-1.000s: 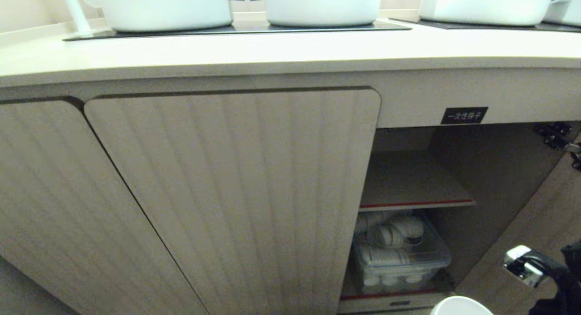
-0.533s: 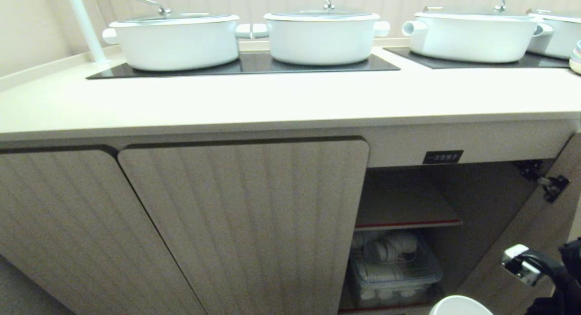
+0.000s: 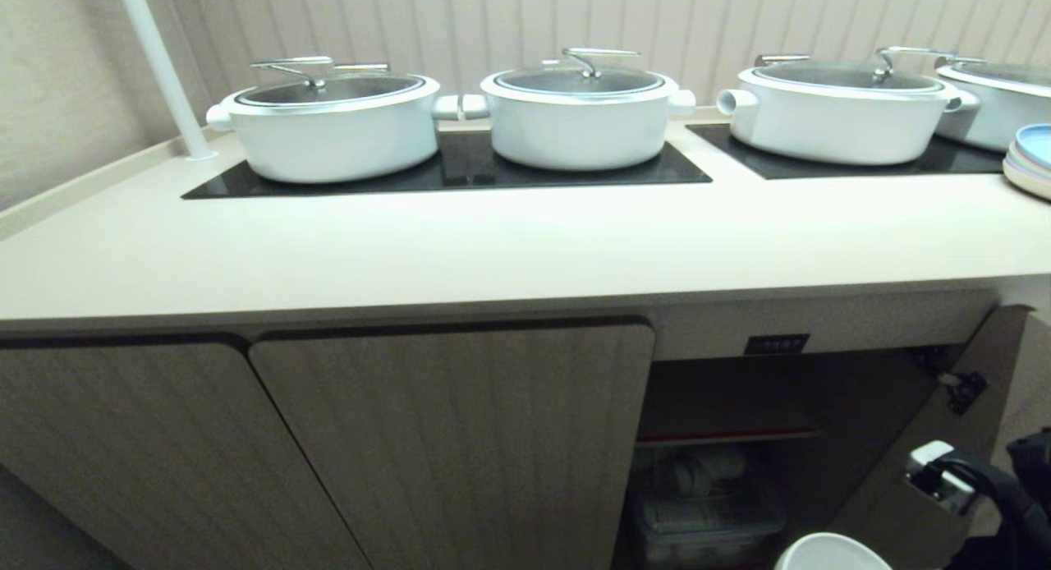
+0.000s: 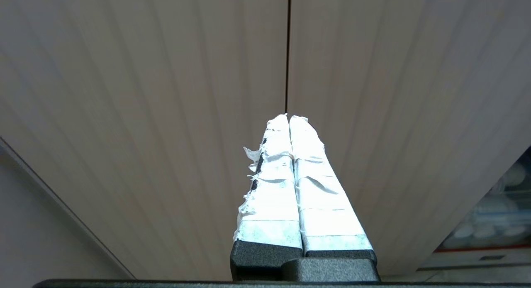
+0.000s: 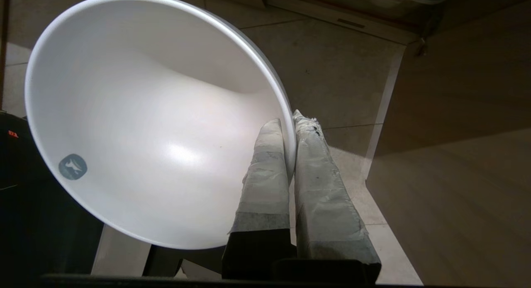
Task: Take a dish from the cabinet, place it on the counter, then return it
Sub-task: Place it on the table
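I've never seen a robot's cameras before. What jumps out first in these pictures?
The white lidded pots lined up on black glass panels along the back of the counter catch the eye first. Below it, one cabinet door stands open at the right, showing a shelf and a clear bin of white dishes. In the right wrist view, the right gripper pinches the rim of a glossy white bowl.

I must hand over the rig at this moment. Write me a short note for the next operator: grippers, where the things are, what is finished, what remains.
Right gripper: shut on the rim of the dish, one finger inside, one outside; dish held low, in front of the open cabinet.
Left gripper: shut, empty, parked facing the closed doors.
Done: dish is out of the cabinet.
Left: set it on the counter, where the stretch in front of the pots is bare, then return it to the cabinet.
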Robot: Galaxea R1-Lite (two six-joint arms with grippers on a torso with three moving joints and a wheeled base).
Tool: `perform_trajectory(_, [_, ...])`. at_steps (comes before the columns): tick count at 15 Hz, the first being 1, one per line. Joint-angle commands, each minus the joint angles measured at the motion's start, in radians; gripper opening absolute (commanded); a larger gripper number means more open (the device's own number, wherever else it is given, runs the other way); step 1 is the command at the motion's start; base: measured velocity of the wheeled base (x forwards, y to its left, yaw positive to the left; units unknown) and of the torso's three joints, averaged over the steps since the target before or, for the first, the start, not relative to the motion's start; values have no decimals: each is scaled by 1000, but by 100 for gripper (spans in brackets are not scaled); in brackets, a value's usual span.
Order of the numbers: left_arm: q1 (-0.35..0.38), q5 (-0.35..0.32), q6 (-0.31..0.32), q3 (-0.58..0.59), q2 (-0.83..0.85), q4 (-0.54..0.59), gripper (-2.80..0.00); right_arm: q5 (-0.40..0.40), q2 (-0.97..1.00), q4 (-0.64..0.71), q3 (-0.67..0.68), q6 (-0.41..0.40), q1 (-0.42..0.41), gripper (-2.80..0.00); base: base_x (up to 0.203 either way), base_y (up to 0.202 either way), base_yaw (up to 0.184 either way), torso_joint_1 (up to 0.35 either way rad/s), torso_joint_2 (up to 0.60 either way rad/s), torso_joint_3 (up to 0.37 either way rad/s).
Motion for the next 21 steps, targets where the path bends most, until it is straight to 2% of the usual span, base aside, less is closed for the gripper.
perform_trajectory(1, [0,0,0,0,0,0,-280,1,2,1,0,-1,1,-280,0,0,0,214,-484,-284])
perform_trajectory(16, [0,0,0,0,0,0,-280,1,-4,-1,0,-1,2,-280,0,0,0,254,-555,-303])
perform_trajectory(21, [0,2,0,0,0,0,-280,1,-6,-1,-1,-1,4,-280,0,0,0,198,-398,-209])
